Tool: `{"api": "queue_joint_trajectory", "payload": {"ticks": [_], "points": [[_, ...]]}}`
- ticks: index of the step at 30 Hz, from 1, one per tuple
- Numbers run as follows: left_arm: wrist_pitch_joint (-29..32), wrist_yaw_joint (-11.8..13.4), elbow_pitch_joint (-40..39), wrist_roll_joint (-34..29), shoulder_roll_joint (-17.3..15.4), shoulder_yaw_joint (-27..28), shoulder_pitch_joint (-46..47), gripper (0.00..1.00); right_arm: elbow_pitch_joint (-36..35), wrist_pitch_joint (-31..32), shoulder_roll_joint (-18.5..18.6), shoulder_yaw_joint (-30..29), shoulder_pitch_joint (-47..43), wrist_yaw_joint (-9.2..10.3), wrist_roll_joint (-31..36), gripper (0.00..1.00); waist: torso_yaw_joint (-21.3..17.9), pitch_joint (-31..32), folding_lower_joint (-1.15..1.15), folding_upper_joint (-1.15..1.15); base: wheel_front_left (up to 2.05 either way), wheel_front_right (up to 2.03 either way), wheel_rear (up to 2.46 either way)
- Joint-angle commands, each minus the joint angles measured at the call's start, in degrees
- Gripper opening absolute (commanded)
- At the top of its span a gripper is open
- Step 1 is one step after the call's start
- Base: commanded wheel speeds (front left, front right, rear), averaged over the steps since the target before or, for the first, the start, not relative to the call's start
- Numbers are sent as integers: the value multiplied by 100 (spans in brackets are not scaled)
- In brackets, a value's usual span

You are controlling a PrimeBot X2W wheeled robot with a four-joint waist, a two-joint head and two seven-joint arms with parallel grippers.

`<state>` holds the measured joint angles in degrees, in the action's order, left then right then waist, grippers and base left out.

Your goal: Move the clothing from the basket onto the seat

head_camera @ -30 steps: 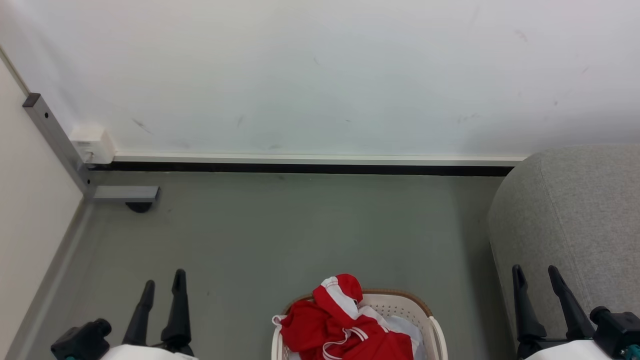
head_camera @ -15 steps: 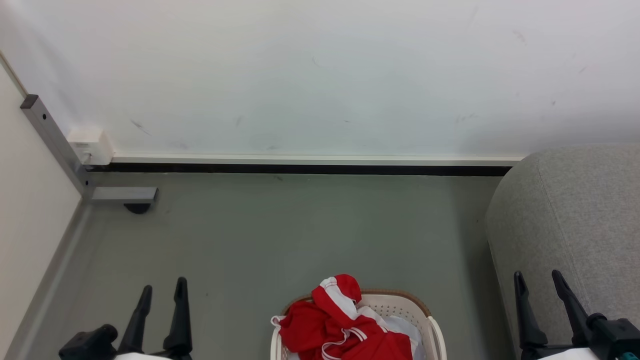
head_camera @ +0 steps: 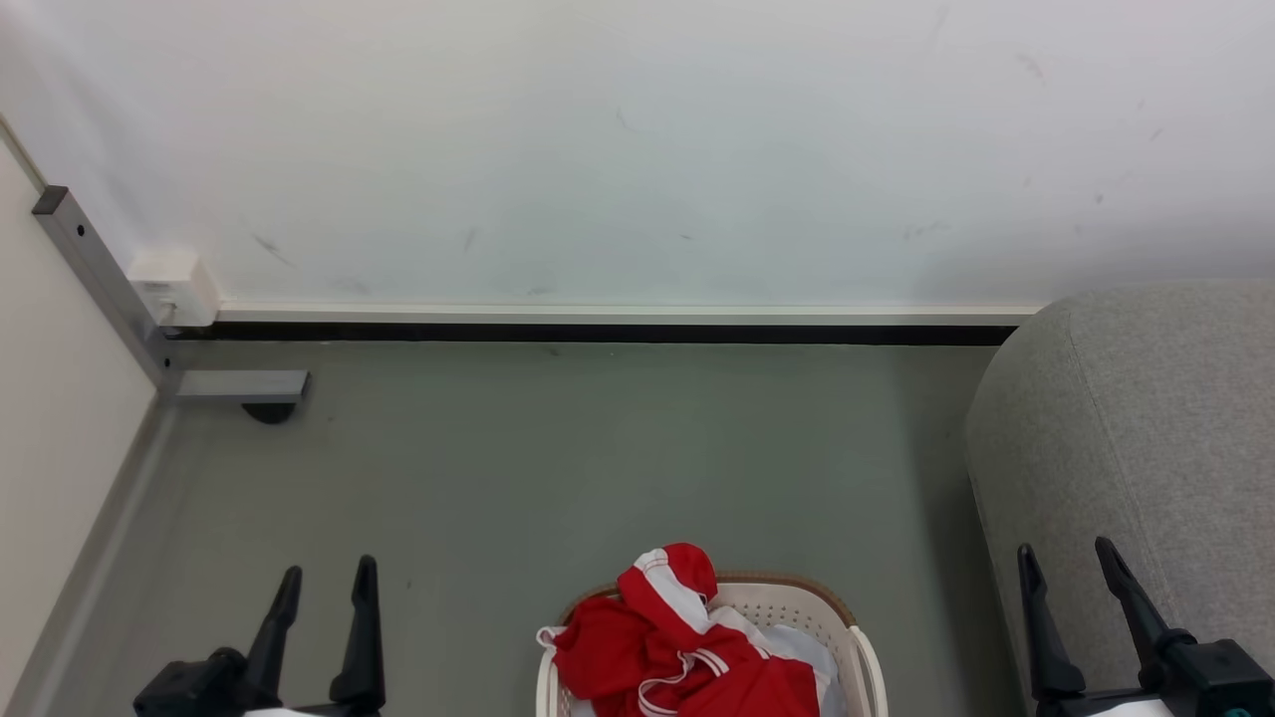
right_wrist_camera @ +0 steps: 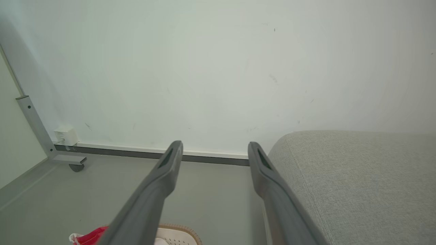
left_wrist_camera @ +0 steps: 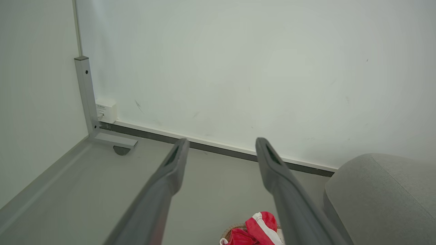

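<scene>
1. Clothing (head_camera: 677, 652) sits heaped in the basket (head_camera: 865, 652) right below us, with a hood-like lump poking above the far rim. We reckon it's light, floppy and easy to snag, so pinch a bunched fold up top.
2. Our left gripper (head_camera: 329, 568) hangs well left of the pile and our right gripper (head_camera: 1064, 547) well right of it. Both have fingers spread and hold nothing.
3. Further right, the seat (head_camera: 1146, 418) waits near the basket.

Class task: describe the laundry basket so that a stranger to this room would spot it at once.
Start at the big grey sofa by the white wall. On the grey floor just to its left stands a rounded cream basket. It alone has perforated sides, a brown rim and red-and-white clothing heaped inside.
</scene>
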<state>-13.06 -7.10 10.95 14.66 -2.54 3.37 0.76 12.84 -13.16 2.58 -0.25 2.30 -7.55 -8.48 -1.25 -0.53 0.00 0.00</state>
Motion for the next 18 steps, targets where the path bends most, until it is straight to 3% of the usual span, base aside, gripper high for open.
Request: {"api": "queue_joint_trajectory", "payload": {"ticks": [1, 18], "points": [[-57, -17, 4, -135, -51, 27, -41, 100, -5, -45, 45, -8, -5, 10, 133, 100, -2, -3, 0, 0, 0, 0, 0], [-221, -35, 39, -792, -53, 24, -99, 100, 61, -215, 53, 22, -43, 12, 566, 100, -37, -40, 0, 0, 0, 0, 0]]}}
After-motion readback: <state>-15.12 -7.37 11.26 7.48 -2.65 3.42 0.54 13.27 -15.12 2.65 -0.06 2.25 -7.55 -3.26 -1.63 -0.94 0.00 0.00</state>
